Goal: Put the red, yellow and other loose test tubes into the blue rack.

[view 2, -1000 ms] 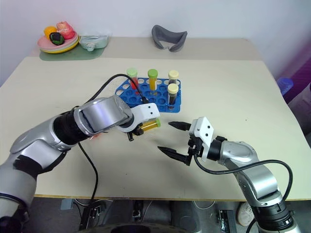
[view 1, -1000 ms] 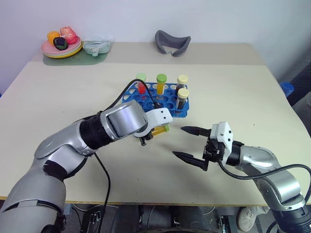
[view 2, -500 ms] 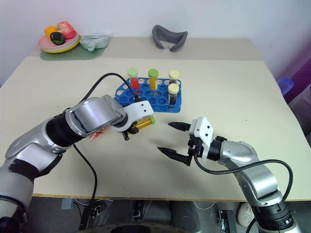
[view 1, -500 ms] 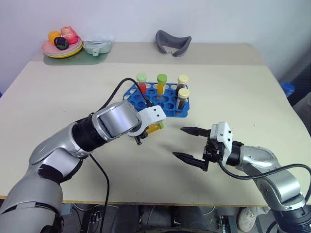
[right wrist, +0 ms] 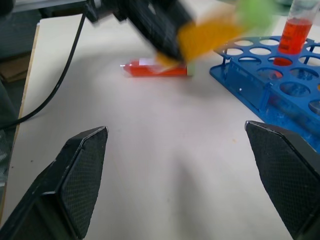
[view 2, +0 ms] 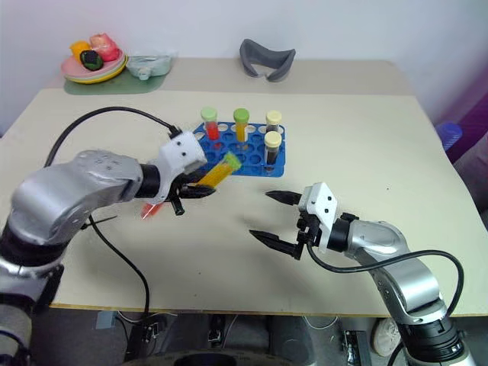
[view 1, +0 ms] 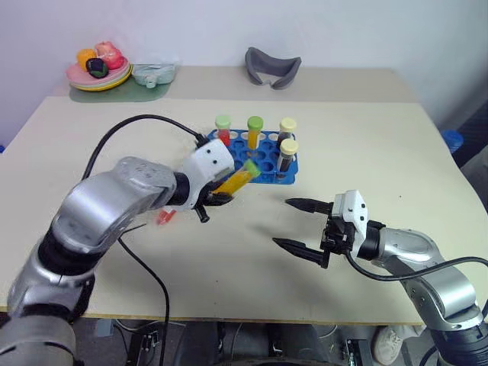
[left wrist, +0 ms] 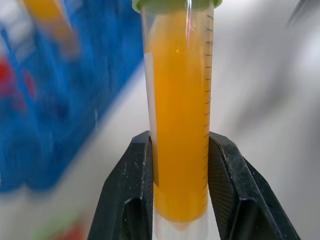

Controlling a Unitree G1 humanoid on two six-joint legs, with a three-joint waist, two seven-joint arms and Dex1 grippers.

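Note:
The blue rack [view 1: 267,163] stands mid-table with several capped tubes upright in it. My left gripper [view 1: 216,195] hovers just in front of the rack's left end, shut on the lower end of a yellow test tube [view 1: 238,181] with a green cap. That tube tilts cap-up toward the rack, and the left wrist view shows it [left wrist: 180,115] clamped between both fingers [left wrist: 127,192]. A red test tube [view 1: 165,217] lies flat on the table under my left forearm, also seen as the red tube [right wrist: 157,68]. My right gripper [view 1: 282,223] stands open and empty, to the right and nearer the front edge.
A plate of toy fruit [view 1: 97,75], a clear container [view 1: 152,74] and a grey curved object [view 1: 271,67] sit along the back. A black cable [view 1: 137,120] arcs above the table from my left wrist. Bare tabletop lies between my grippers.
My left gripper has risen and swung left with the yellow tube, tilting its cap up toward the rack. The red tube on the table has come into sight. The right arm kept still.

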